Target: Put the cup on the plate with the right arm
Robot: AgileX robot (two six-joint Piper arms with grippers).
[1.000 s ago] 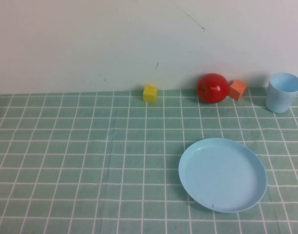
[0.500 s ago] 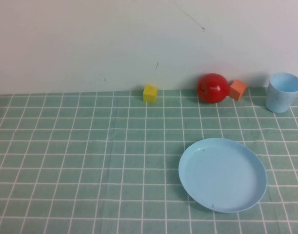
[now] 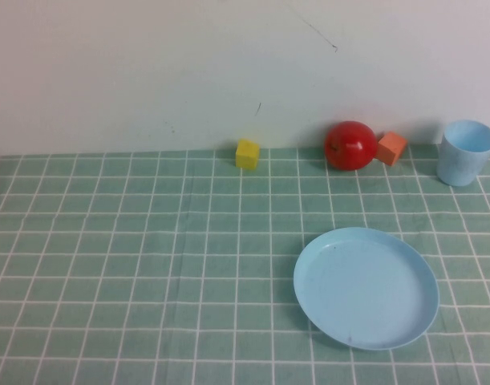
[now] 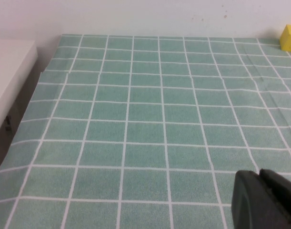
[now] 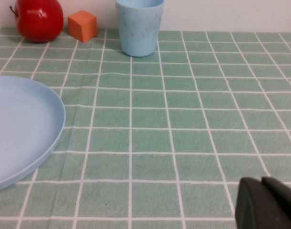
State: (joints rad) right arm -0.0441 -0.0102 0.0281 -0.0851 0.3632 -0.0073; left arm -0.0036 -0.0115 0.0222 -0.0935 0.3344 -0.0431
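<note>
Nothing was held yet. At the upper right of the high view the cup (image 3: 466, 151) stood upright against the wall, well apart from the plate (image 3: 365, 286) at lower centre-right. An apple (image 3: 349, 145) and an orange block (image 3: 391, 147) sat just left of the cup; a yellow block (image 3: 246, 153) lay further left. The right gripper (image 5: 267, 202), fingers pressed together, showed only at the lower right corner of its wrist view, far from the cup. The left gripper (image 4: 264, 198) likewise looked closed, parked over bare cloth. Likely risks: closed fingers knocking the light cup over, or nudging the orange block.
</note>
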